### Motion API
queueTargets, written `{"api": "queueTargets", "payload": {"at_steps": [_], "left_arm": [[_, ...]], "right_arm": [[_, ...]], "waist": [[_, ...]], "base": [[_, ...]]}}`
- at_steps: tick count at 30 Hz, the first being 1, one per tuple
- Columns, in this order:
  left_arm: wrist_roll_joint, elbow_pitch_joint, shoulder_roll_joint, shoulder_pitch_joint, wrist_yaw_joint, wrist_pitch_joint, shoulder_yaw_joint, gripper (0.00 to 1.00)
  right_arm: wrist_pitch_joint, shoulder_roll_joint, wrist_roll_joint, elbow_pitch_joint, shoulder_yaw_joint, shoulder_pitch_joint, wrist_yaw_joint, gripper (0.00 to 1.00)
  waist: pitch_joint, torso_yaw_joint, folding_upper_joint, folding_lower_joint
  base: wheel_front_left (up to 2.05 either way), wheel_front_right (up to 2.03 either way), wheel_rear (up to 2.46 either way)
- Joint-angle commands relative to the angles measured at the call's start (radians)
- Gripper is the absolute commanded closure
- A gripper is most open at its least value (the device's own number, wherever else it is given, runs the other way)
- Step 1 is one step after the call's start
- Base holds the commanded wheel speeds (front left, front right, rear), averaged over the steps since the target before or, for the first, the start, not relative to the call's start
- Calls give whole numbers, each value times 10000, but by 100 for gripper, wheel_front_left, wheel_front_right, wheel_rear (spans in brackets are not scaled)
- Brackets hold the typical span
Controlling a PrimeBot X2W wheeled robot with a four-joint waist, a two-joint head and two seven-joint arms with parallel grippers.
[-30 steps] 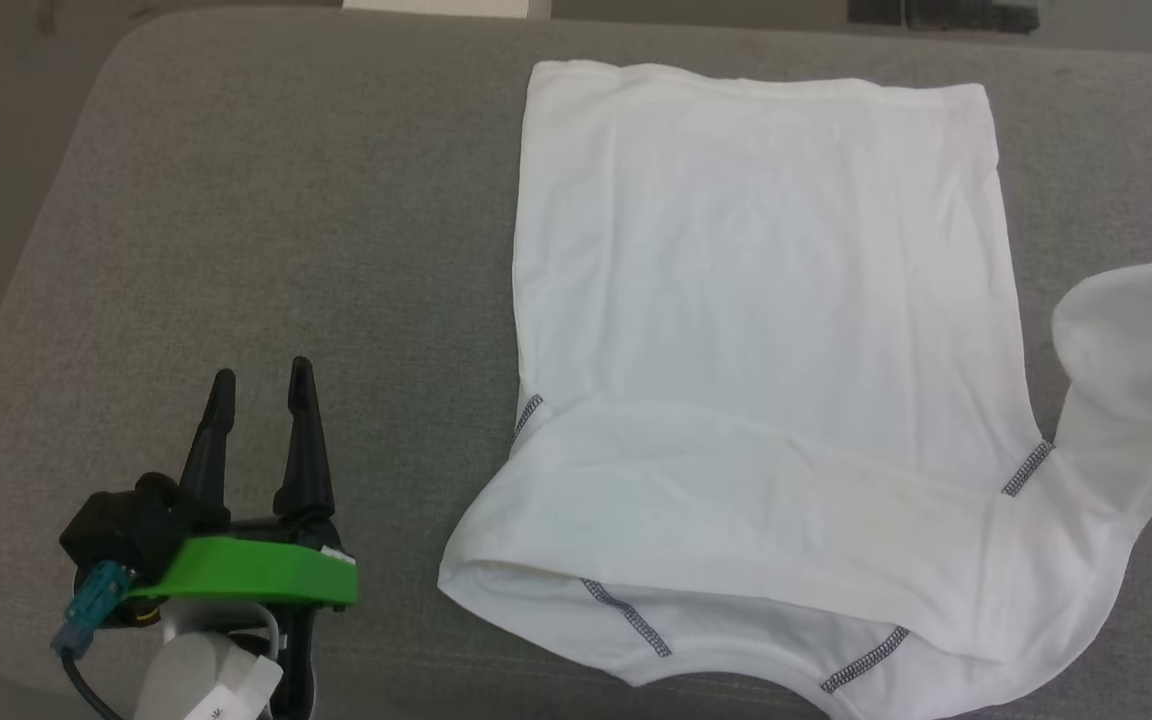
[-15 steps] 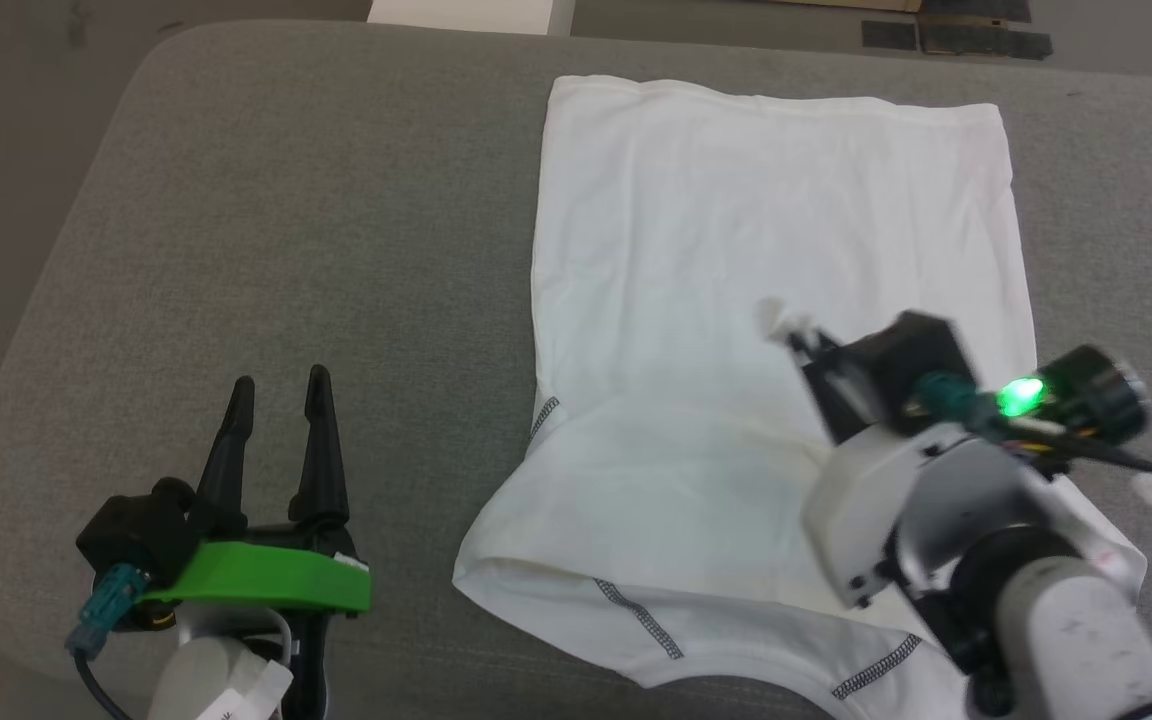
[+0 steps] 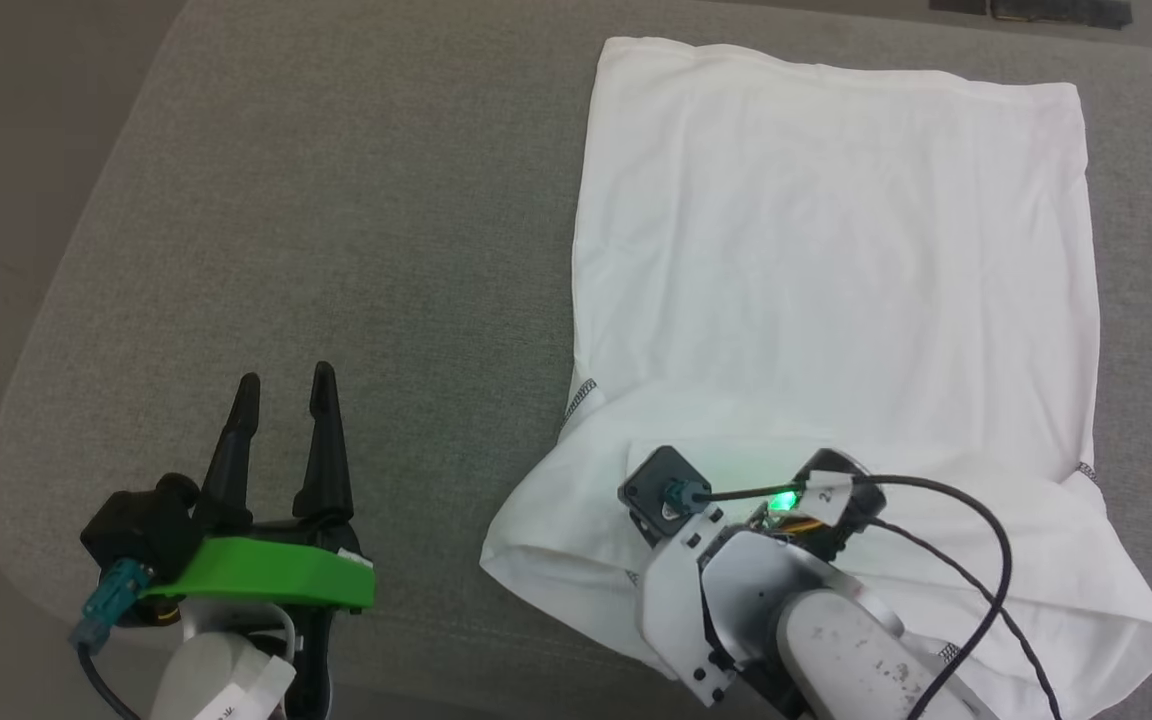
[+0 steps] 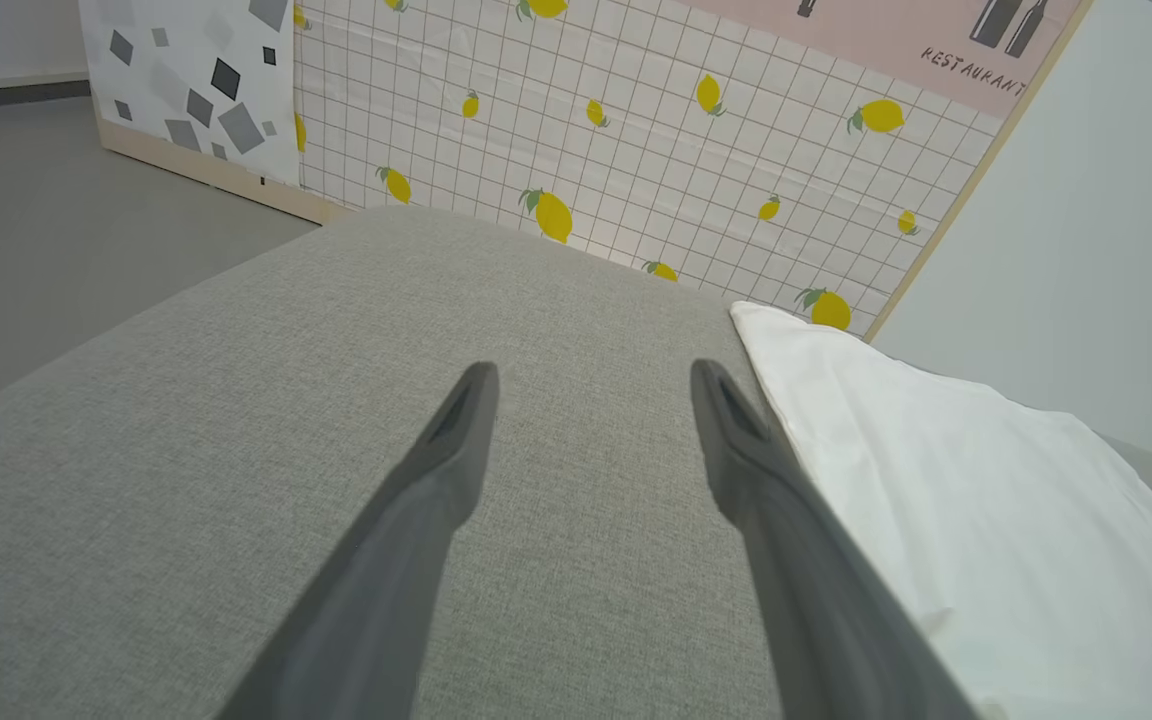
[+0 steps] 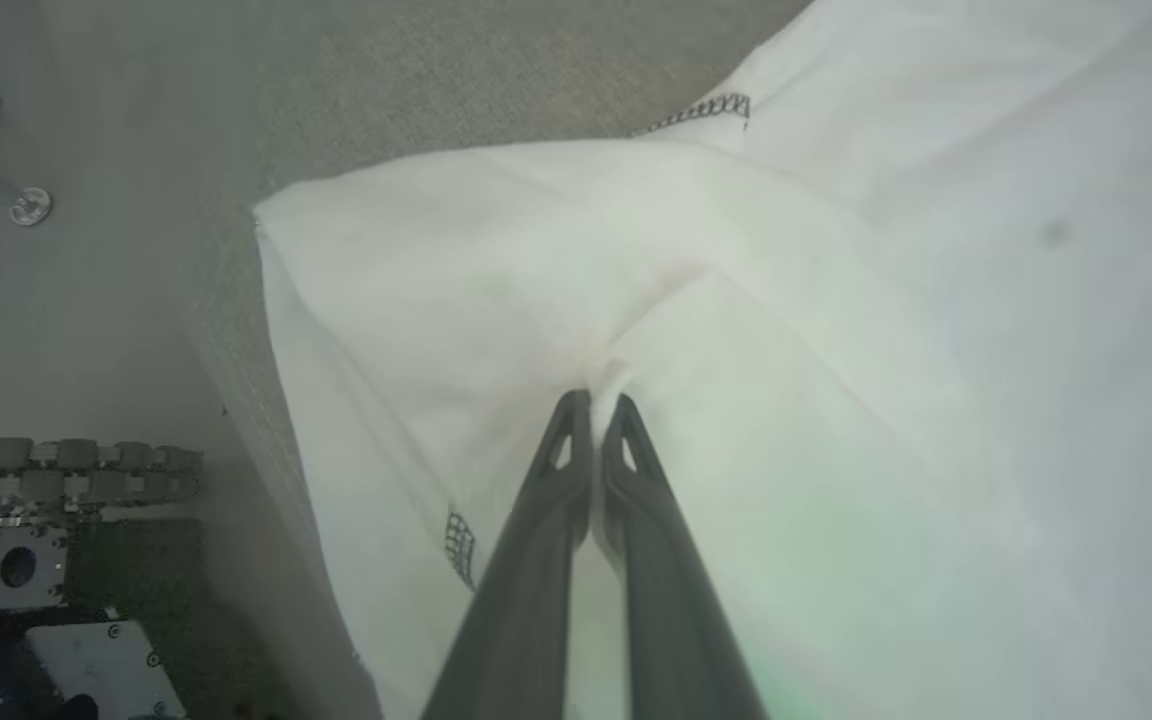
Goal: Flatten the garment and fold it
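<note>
Head view: garment [image 3: 836, 250], white with grey zigzag seams, lies flat on the grey cushion [image 3: 336, 200], near end folded over. The right wrist [image 3: 736, 570] hides its own fingers; left gripper [image 3: 284, 385] spread wide, empty.
Left wrist view: garment edge just beside one finger.
Right wrist view: right gripper [image 5: 596, 405] pinched tight on a puckered fold of the garment.

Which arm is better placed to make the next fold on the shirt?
Right. The right gripper is shut on puckered fabric at the near end of the shirt. The left gripper is open over bare cushion, off to the shirt's side.
</note>
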State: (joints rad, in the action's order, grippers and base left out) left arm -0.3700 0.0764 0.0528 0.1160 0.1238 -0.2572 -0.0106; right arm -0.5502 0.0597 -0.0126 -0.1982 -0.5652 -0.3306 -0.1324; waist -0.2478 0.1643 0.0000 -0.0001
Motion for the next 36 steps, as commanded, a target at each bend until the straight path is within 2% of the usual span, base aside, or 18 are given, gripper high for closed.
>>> {"api": "queueTargets", "payload": {"at_steps": [1,6,7,8,13,17,21,26,30,36], "left_arm": [[-136,3,-26,204,68,-45,22,0],[-107,9,-26,198,63,-45,43,0],[-98,19,-26,198,63,-45,52,0],[-86,29,-26,199,60,-45,51,0],[37,72,-26,134,51,-45,1,0],[188,89,-26,72,53,-45,-92,0],[325,95,-26,-31,56,-45,-178,0],[502,96,-26,-116,61,-45,-265,0],[608,98,-21,-57,64,-45,-315,0],[742,201,338,421,67,-45,-63,0]], "right_arm": [[80,-53,159,-361,-117,-172,17,100],[-139,-84,796,-1509,-615,-376,17,100],[-171,-85,886,-1619,-692,-422,17,65],[-167,-87,1050,-1713,-743,-464,17,0],[481,-92,1806,-1282,-719,-625,17,0],[1431,-93,2280,-94,-86,-517,17,0],[2525,-93,2244,1390,1211,-147,17,0],[3754,-94,1943,2805,3381,651,17,0],[4650,-94,1955,3122,4949,1247,17,0],[5431,-94,1472,2872,5950,1645,17,0]], "waist": [[-83,63,0,1],[-144,37,0,1],[-144,24,0,1],[-134,-12,0,1],[8,-269,0,1],[208,-537,0,1],[419,-864,0,1],[557,-1319,0,1],[498,-1676,0,1],[85,-2153,0,1]], "base": [[0,0,0],[0,0,0],[0,0,0],[0,0,0],[0,0,0],[0,0,0],[0,0,0],[0,0,0],[0,0,0],[0,0,0]]}}
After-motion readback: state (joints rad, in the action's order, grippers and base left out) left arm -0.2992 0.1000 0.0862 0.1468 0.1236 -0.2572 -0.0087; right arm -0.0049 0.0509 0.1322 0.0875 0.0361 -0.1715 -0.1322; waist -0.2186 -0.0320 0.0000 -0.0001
